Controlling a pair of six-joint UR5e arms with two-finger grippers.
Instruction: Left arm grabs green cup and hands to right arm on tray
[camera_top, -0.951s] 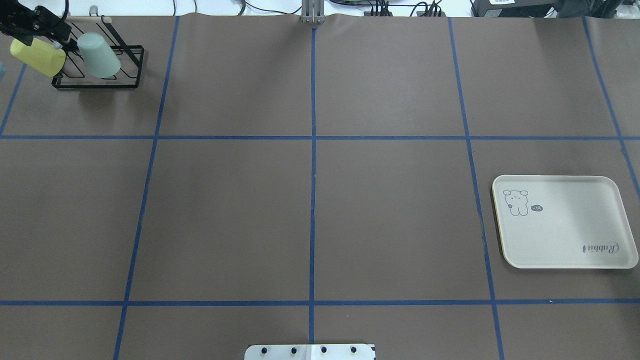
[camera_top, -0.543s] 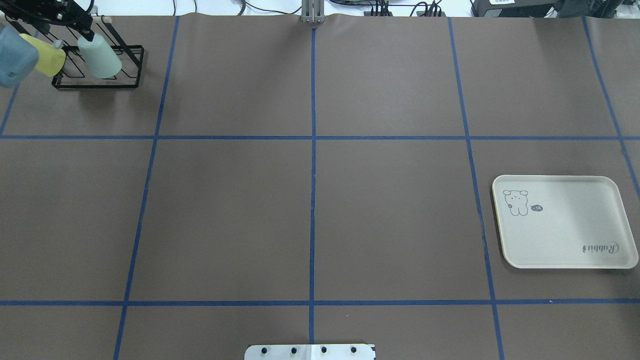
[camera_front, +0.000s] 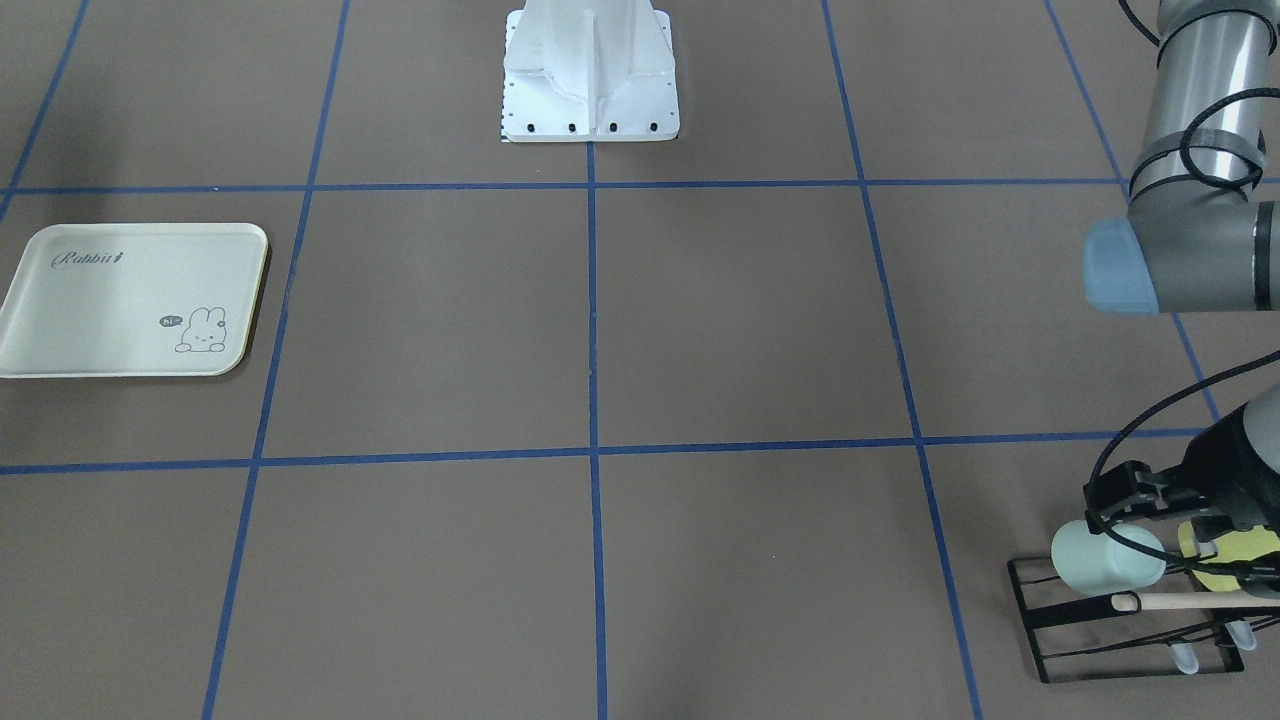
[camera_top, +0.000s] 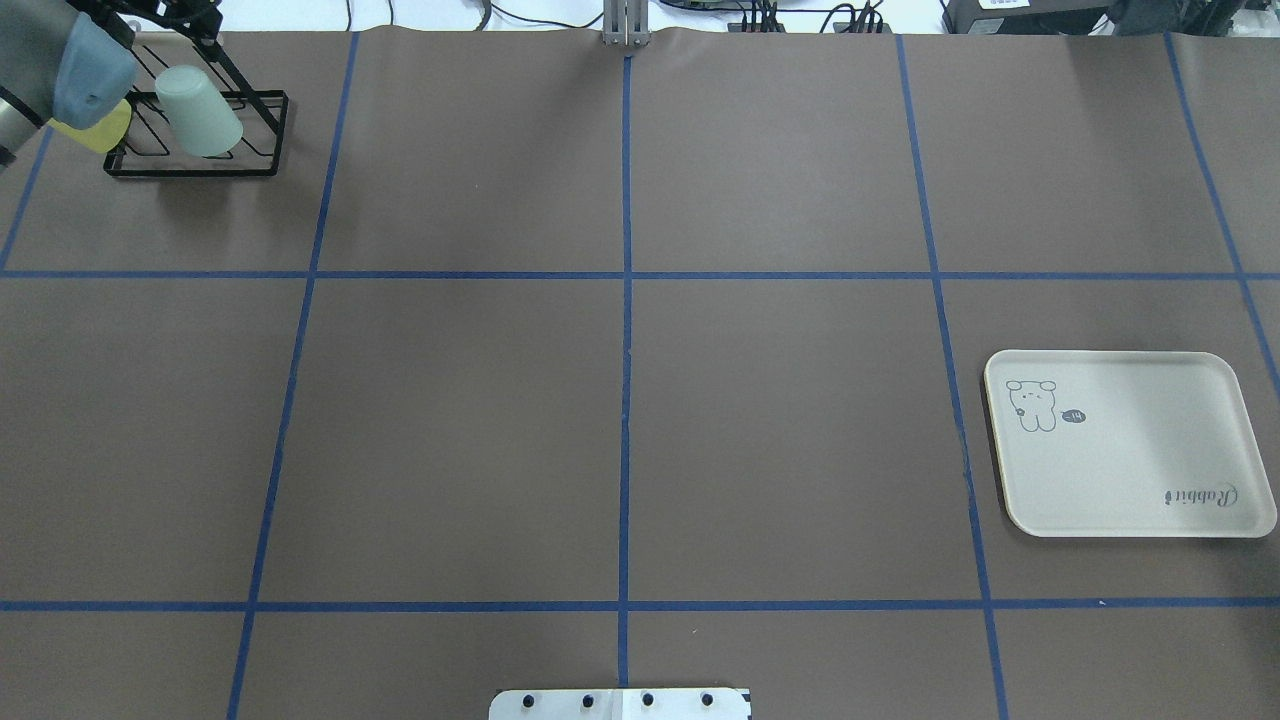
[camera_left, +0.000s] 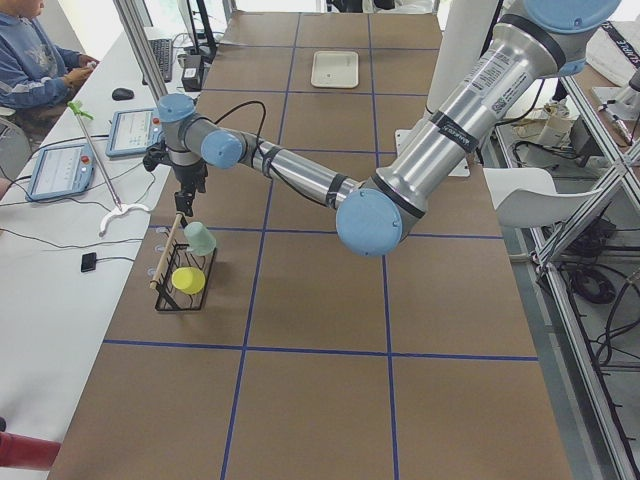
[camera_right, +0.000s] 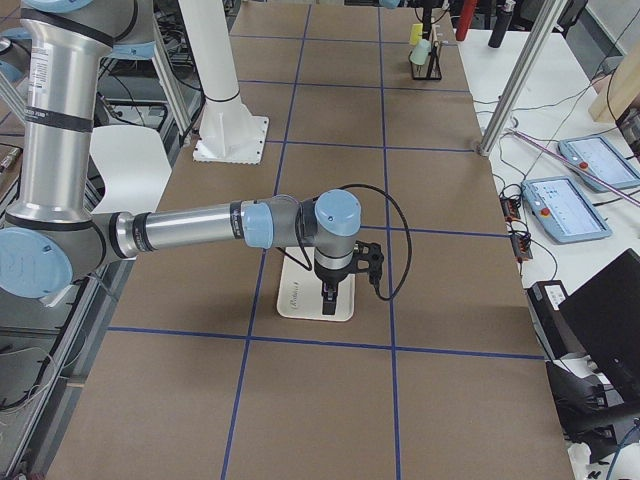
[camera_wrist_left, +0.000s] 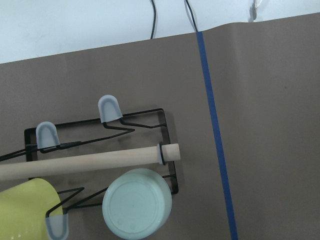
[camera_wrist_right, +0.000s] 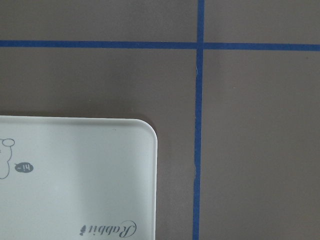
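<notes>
The pale green cup (camera_top: 200, 112) rests upside down on a black wire rack (camera_top: 190, 172) at the table's far left corner; it also shows in the front view (camera_front: 1105, 557) and the left wrist view (camera_wrist_left: 136, 203). My left gripper (camera_front: 1130, 505) hovers just above and behind it, not touching; it is open. The cream tray (camera_top: 1130, 450) lies empty at the right. My right gripper (camera_right: 328, 298) hangs low over the tray's edge, seen best in the right side view, and is open.
A yellow-green cup (camera_front: 1235, 560) sits on the same rack beside the green one, partly under my left arm. A wooden rod (camera_wrist_left: 100, 159) runs along the rack's top. The robot's white base (camera_front: 590, 80) stands at the middle of the table's near edge. Operators' tablets lie past the table's far edge.
My left gripper has moved from beside the green cup's left toward the table's far edge and right, over the rack. The arm's blue joint now covers part of the yellow-green cup.
</notes>
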